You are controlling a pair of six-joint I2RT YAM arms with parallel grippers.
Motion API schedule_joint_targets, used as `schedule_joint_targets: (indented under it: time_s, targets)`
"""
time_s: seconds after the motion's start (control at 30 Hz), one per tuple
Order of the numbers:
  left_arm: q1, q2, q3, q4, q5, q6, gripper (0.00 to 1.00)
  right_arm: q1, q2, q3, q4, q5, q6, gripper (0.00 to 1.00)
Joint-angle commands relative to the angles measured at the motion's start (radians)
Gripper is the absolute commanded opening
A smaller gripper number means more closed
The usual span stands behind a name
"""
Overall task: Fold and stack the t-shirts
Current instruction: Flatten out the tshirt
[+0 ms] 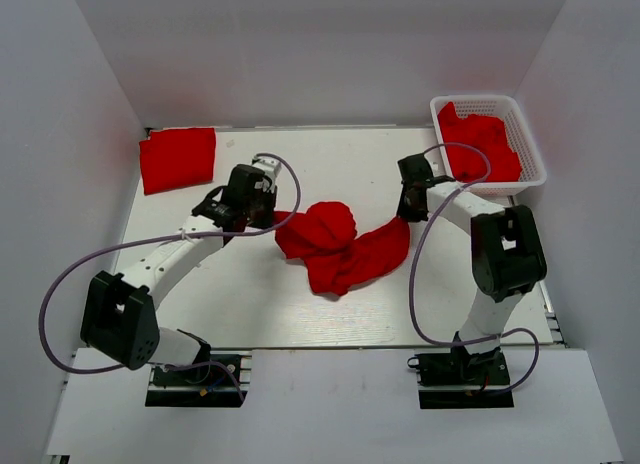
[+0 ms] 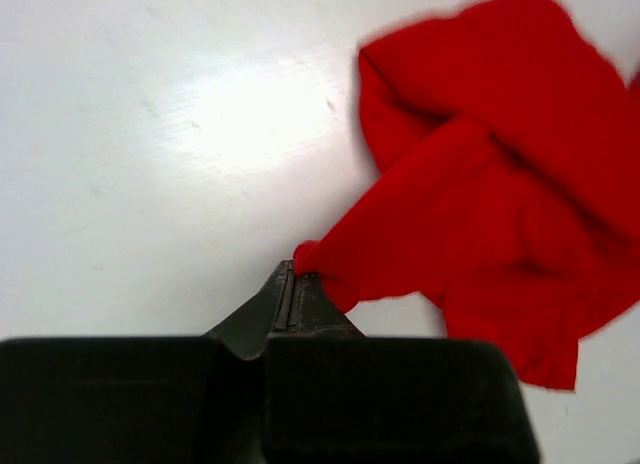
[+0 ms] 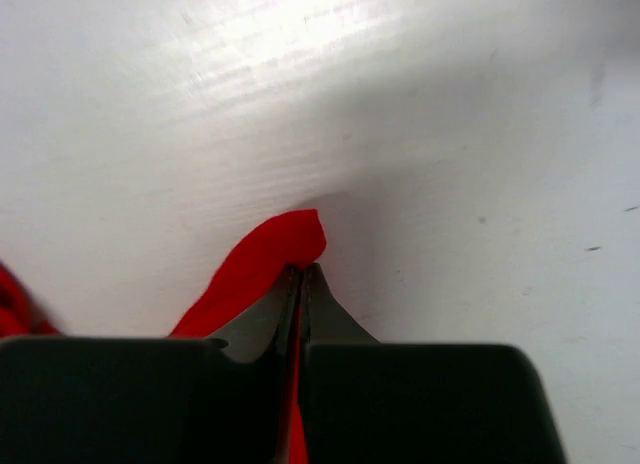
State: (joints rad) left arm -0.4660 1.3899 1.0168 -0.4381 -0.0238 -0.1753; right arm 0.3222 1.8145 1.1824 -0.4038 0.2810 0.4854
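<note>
- Folded t-shirt (image 1: 178, 159): flat red rectangle at the far left corner of the surface (image 1: 330, 164), well apart from both arms.
- Left arm (image 1: 160, 264): reaches from the near left base toward the middle, purple cable looped over it.
- Left jaws: closed right down, tips together in the left wrist view, pinching a small corner of the crumpled t-shirt (image 2: 500, 184). The pinch is at the shirt's left end and well above the surface.
- Crumpled t-shirt (image 1: 340, 246): mid-surface between the two arms, bunched, with a rounded hump in the middle and a longer lobe running out to the right. It is not spread flat; most of it rests on the surface.
- Right jaws: clamped tight in the right wrist view with a thin red fold of the same crumpled t-shirt (image 3: 250, 269) caught between the tips. The grip is at the shirt's right end.
- Right arm (image 1: 455, 206): bent up from the near right base, wrist just in front of the basket.
- White basket (image 1: 478, 100): far right corner of the surface, lattice walls.
- Basket t-shirts (image 1: 485, 144): loose red heap inside the basket; cannot tell how many.
</note>
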Motion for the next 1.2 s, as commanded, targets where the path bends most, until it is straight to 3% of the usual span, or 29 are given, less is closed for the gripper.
schedule_joint_targets:
  time_s: [0.0, 0.03, 0.07, 0.13, 0.17, 0.3, 0.47, 0.7, 0.93, 1.17]
  targets:
    - [0.012, -0.074, 0.153, 0.001, -0.248, -0.03, 0.0, -0.006, -0.167, 0.112, 0.043, 0.137, -0.051, 0.0]
    - [0.012, -0.062, 0.19, -0.025, -0.296, -0.03, 0.0, -0.005, -0.208, 0.135, 0.052, 0.164, -0.092, 0.0]
    - [0.021, -0.034, 0.312, -0.059, -0.441, -0.015, 0.0, -0.009, -0.263, 0.181, 0.066, 0.278, -0.116, 0.0]
    - [0.021, -0.008, 0.354, -0.085, -0.485, 0.0, 0.0, -0.008, -0.296, 0.218, 0.065, 0.306, -0.145, 0.0]
    - [0.03, 0.001, 0.421, -0.085, -0.574, 0.016, 0.0, -0.008, -0.31, 0.236, 0.065, 0.364, -0.157, 0.0]
    - [0.055, -0.011, 0.512, 0.042, -0.679, 0.161, 0.0, -0.031, -0.421, 0.36, 0.137, 0.536, -0.264, 0.0]
    - [0.087, -0.029, 0.647, 0.166, -0.781, 0.321, 0.0, -0.051, -0.488, 0.454, 0.25, 0.596, -0.407, 0.0]
    - [0.105, -0.098, 0.718, 0.323, -0.893, 0.517, 0.0, -0.063, -0.561, 0.568, 0.463, 0.69, -0.699, 0.0]
    - [0.115, -0.155, 0.75, 0.412, -0.907, 0.64, 0.0, -0.068, -0.616, 0.609, 0.625, 0.716, -0.878, 0.0]
    - [0.115, -0.155, 0.789, 0.458, -0.918, 0.706, 0.0, -0.066, -0.617, 0.666, 0.657, 0.722, -0.929, 0.0]
